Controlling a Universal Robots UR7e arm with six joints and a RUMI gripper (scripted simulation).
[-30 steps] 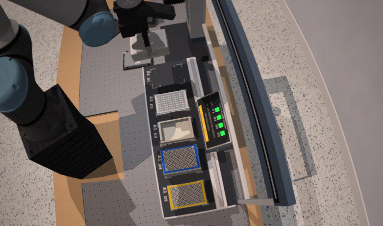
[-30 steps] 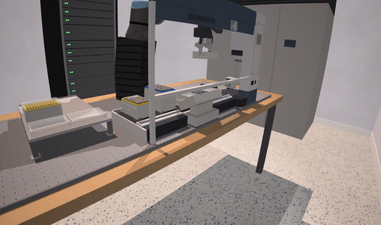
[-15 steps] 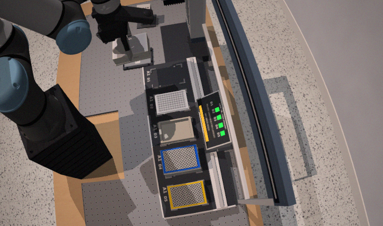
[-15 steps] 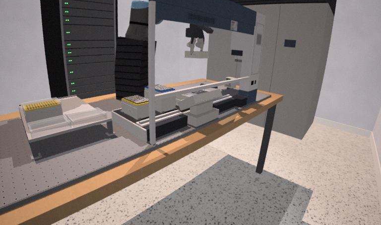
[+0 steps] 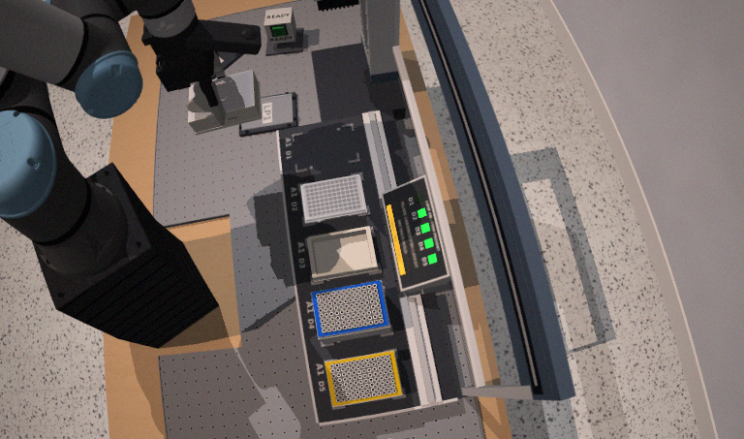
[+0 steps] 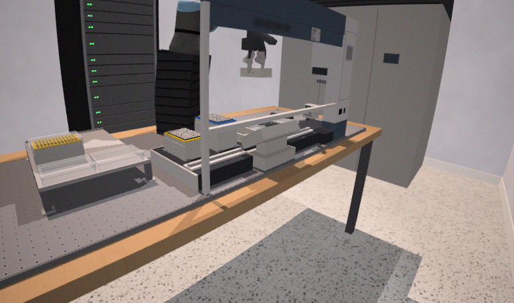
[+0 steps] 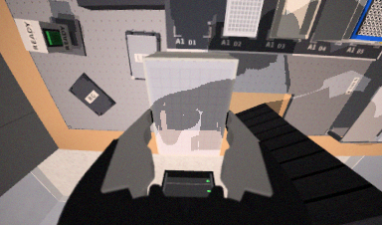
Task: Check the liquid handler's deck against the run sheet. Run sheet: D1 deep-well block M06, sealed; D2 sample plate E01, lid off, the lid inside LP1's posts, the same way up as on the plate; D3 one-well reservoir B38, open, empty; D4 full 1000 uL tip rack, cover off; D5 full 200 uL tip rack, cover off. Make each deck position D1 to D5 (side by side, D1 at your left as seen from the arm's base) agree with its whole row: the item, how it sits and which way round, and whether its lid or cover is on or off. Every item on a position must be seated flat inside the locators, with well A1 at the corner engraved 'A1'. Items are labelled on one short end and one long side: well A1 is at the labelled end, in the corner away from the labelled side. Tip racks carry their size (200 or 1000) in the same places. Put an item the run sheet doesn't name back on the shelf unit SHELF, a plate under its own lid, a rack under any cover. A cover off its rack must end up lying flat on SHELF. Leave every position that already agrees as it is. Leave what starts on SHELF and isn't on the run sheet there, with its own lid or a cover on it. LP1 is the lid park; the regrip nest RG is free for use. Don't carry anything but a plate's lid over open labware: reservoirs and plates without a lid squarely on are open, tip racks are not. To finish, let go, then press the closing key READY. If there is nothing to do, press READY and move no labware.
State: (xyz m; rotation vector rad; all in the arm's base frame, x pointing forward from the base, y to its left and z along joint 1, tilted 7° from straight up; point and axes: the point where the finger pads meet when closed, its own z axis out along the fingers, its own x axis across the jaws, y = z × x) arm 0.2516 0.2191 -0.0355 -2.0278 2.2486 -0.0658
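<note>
My gripper point(image 5: 211, 99) is shut on a pale grey deep-well block point(image 5: 225, 103) with a smooth sealed top. It holds the block high above the table, beside the lid park LP1 point(image 5: 268, 113). The block also shows in the exterior view point(image 6: 255, 71) and in the wrist view point(image 7: 189, 93), between my fingers. Position D1 point(image 5: 324, 149) is bare. D2 holds a white well plate point(image 5: 333, 197) without a lid. D3 holds an open reservoir point(image 5: 342, 251). D4 holds a blue-framed tip rack point(image 5: 350, 308). D5 holds a yellow-framed tip rack point(image 5: 361, 378). Both racks are uncovered.
The READY key point(image 5: 278, 30) stands beyond LP1, and the regrip nest RG point(image 7: 92, 94) lies near it. SHELF point(image 6: 87, 160) carries a covered yellow tip rack point(image 6: 55, 146) and clear covers lying flat. The handler's blue gantry point(image 6: 272, 14) spans the deck.
</note>
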